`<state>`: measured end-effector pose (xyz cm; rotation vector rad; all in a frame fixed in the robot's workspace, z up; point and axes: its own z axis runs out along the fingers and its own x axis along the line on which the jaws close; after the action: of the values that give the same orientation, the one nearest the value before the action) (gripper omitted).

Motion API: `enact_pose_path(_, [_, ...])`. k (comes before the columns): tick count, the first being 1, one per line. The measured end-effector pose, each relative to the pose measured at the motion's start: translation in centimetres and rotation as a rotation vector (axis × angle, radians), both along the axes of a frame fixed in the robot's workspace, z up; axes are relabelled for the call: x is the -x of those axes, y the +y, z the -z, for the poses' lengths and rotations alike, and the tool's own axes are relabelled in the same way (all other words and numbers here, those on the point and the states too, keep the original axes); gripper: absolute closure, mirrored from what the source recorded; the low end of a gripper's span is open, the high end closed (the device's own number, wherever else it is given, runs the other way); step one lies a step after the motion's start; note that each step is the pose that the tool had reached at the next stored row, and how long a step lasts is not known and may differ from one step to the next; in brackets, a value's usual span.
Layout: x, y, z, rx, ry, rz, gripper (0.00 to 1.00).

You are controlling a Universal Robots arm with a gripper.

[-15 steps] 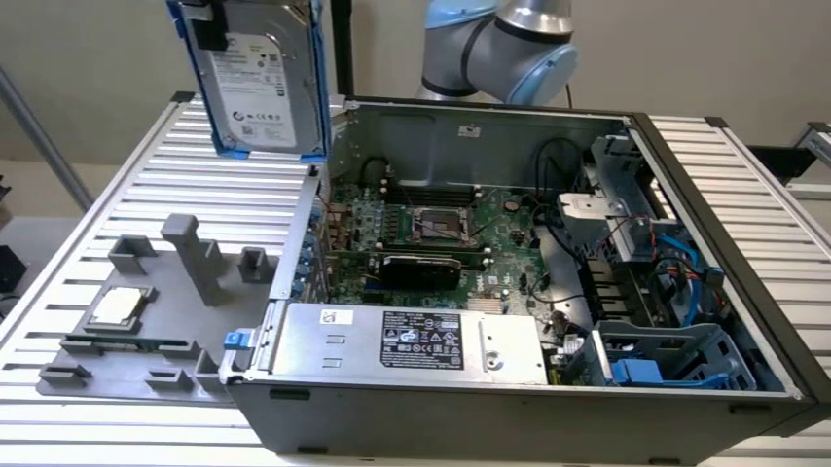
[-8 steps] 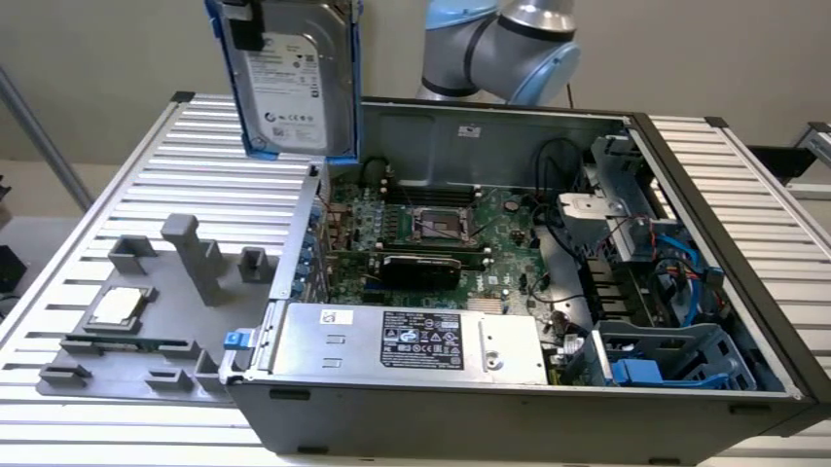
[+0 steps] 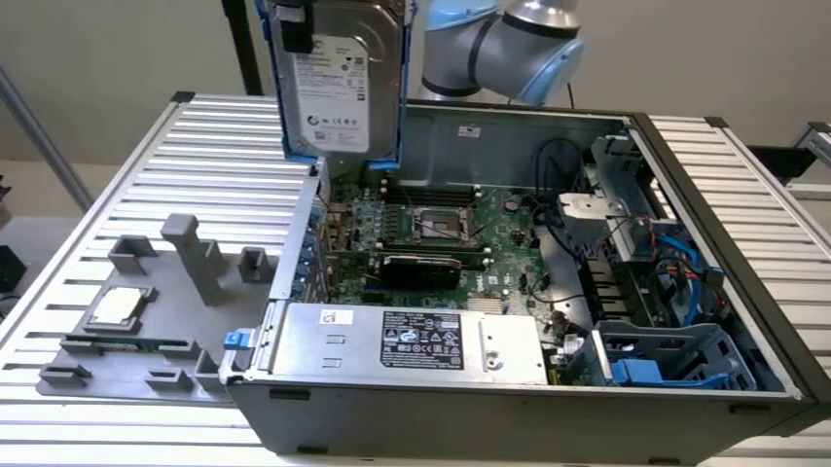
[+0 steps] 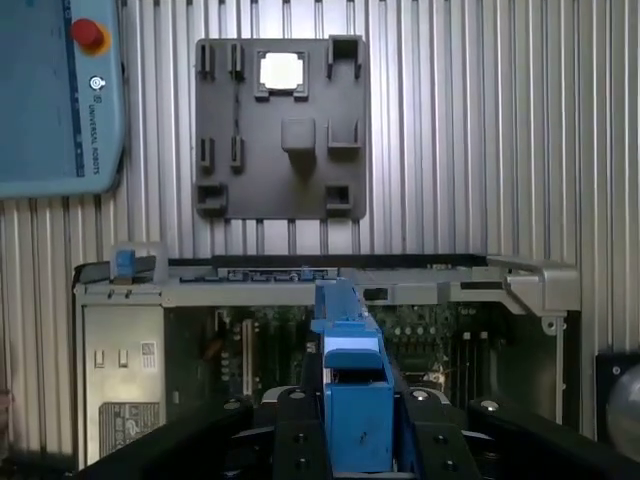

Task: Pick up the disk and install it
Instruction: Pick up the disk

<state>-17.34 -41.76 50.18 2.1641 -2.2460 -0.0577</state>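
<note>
tool [image 4: 358,440] clamping disk [image 3: 341,86], black fingers [image 4: 300,435] pressing on both sides of its blue rail. disk hanging upright in air, white label facing exterior camera, above far corner of open computer case [image 3: 520,418] on exterior view's left, not touching it. robot arm [image 3: 520,44] showing behind case. motherboard [image 3: 442,229] lying exposed inside; silver power supply [image 3: 403,341] sitting along near wall. grey fixture tray [image 3: 156,331] resting on ribbed tabletop [image 3: 221,146] beside case, small square chip [image 3: 115,305] sitting in it.

disk [image 3: 341,88]: silver metal, blue plastic edging | table [image 3: 214,156]: ribbed matt metal
</note>
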Motion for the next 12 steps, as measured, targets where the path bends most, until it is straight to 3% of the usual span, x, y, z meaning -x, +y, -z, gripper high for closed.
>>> enact_pose_path(12, [-5.5,-1.40,-0.17,0.0000,0.0015,0.000,1.00])
